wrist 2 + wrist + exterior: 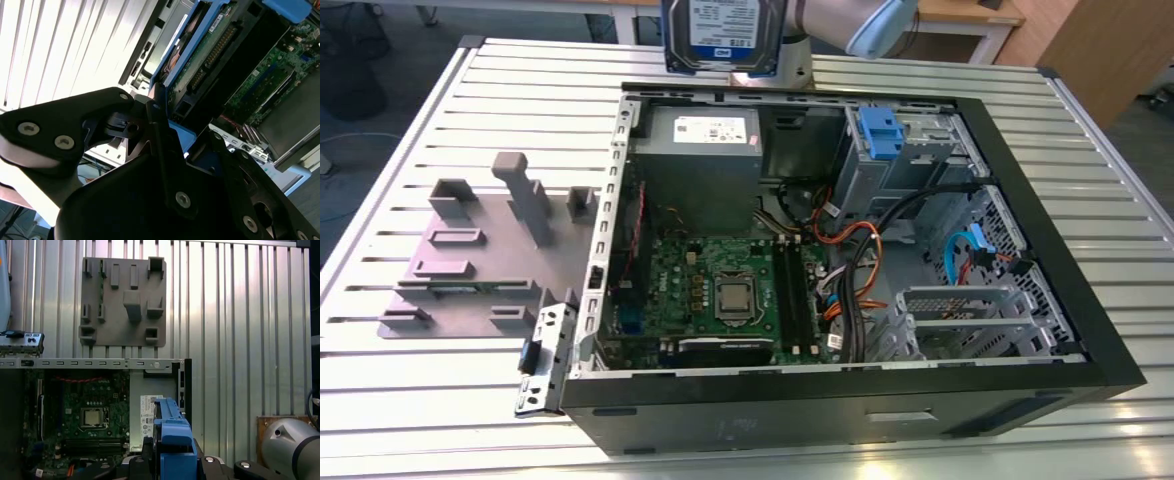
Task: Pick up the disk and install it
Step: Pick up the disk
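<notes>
The black-linked gripper [172,455] is pinched on the flat silver disk [720,32] with its white-and-blue label and blue plastic side bracket; in the second wrist view a black finger [159,122] lies against the bracket's edge. In the exterior view the disk hangs upright in the air, label toward the camera, above the far wall of the open black tower computer case [1107,350], touching nothing else; the case lies on its side on the slatted aluminium table [480,90]. Inside the case, below the disk, sits the grey power-supply box [698,160]; to the exterior view's right of it stands the metal drive cage [914,160], topped by a blue plastic latch [878,130]. Orange and black cables [847,250] cross between the green motherboard [707,290] and the cage; a blue cable [958,255] runs beside them. A grey fixture plate [474,260] with upright pegs lies on the table at the exterior view's left of the case.
</notes>
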Motion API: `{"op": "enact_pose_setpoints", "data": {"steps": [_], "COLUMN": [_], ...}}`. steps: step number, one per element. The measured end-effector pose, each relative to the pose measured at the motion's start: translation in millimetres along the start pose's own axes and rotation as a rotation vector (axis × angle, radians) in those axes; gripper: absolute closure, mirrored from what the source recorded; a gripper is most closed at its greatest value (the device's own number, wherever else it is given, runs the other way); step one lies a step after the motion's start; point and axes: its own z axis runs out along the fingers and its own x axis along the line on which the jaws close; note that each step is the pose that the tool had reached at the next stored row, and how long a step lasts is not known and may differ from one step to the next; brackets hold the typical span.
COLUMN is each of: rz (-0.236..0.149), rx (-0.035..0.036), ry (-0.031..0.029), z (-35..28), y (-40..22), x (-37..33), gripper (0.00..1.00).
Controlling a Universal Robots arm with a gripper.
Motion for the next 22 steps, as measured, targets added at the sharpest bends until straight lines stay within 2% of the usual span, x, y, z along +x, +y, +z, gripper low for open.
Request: {"op": "enact_pose_setpoints", "data": {"steps": [22], "rz": [0.0], "rx": [0.0], "ry": [0.0], "z": [-0.2], "y": [-7.5], "x": [-0.1], "gripper": [0.63]}}
